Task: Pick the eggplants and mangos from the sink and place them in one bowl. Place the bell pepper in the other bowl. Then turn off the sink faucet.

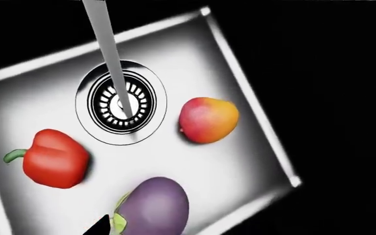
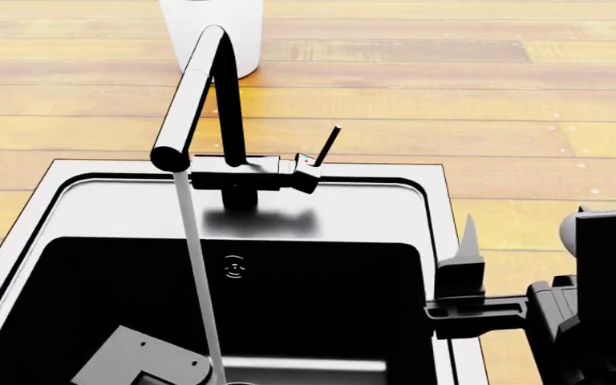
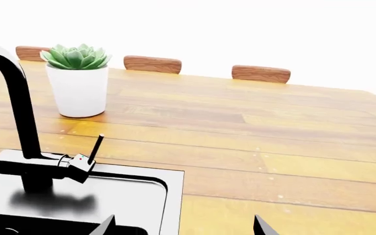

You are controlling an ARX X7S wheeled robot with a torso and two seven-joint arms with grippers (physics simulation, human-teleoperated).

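Observation:
In the left wrist view the sink [image 1: 240, 161] holds a red bell pepper [image 1: 54, 159], a red-orange mango [image 1: 207, 120] and a purple eggplant [image 1: 154, 208] around the drain [image 1: 121, 102]. Water runs from the black faucet [image 2: 217, 120] onto the drain. My left gripper [image 1: 178, 230] hangs above the eggplant, open and empty, with one black fingertip [image 1: 100, 226] showing. My right gripper [image 3: 182, 227] is open and empty over the sink's right rim [image 2: 442, 208], facing the faucet lever [image 3: 96, 147]. In the head view it [image 2: 464, 241] is right of the lever [image 2: 324, 148]. Both bowls are out of view.
A potted succulent [image 3: 77, 81] in a white pot stands on the wooden counter [image 3: 273, 147] behind the faucet, also in the head view [image 2: 212, 32]. Chair backs [image 3: 152, 63] line the counter's far edge. My left arm [image 2: 142, 361] reaches down into the basin.

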